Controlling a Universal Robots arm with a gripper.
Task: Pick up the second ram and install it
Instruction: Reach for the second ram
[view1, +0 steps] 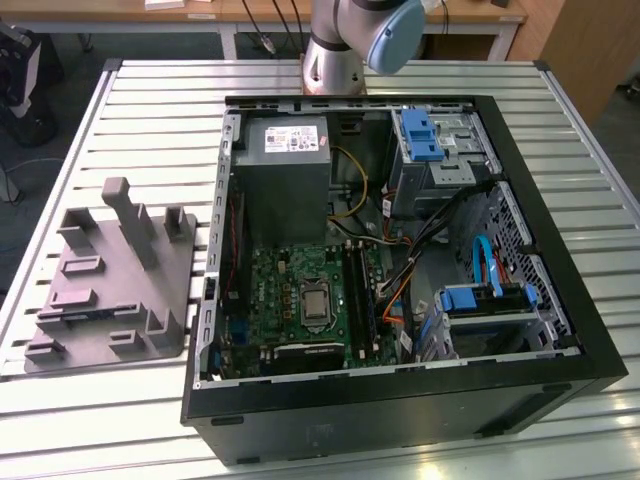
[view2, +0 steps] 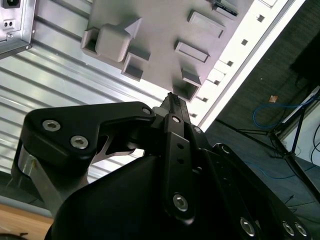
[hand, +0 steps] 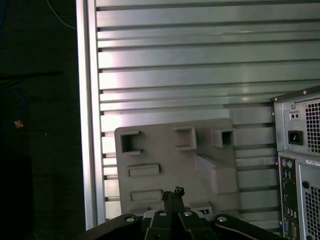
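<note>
Second wrist view: the claw (view2: 172, 97) hangs high over the grey fixture block (view2: 150, 30). Its two fingertips are pressed together into one narrow point, clenched with nothing seen between them. The second ram (view2: 223, 5), a dark flat stick, lies at the block's near end, well apart from the claw and partly cut off by the frame edge. In the first wrist view a pale strip of it shows just past the claw's body. The block rests on the slatted metal surface (view1: 120, 420), at the exterior view's left, just beside the rear panel of an open computer case (view1: 400, 415). Inside the case lie a green motherboard (view1: 290, 275), near, and a grey power supply (view1: 285, 165), far. The arm's base (view1: 335, 60) stands on the surface beyond the case's far wall.
</note>
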